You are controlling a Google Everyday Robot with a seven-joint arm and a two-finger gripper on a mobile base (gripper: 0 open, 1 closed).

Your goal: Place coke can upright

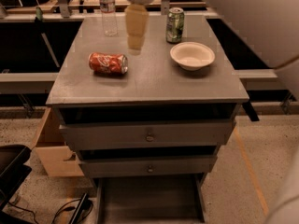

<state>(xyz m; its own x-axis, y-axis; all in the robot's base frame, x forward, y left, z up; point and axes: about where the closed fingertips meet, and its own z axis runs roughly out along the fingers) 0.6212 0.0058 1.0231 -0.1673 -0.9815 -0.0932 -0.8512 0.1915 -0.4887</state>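
here we are at the grey metal cabinet top (154, 80). the red-orange aluminium coke can (108, 63) lies on its side on the left part of the top, silver end facing right. the pale tan gripper (135, 43) hangs over the far middle of the top, beyond the coke can and apart from it; how wide it is open, cannot tell, and no object shows in its grasp. far left stands a clear plastic bottle (108, 13), far right an upright green can (175, 25), and just nearer than that a white round bowl (192, 56).
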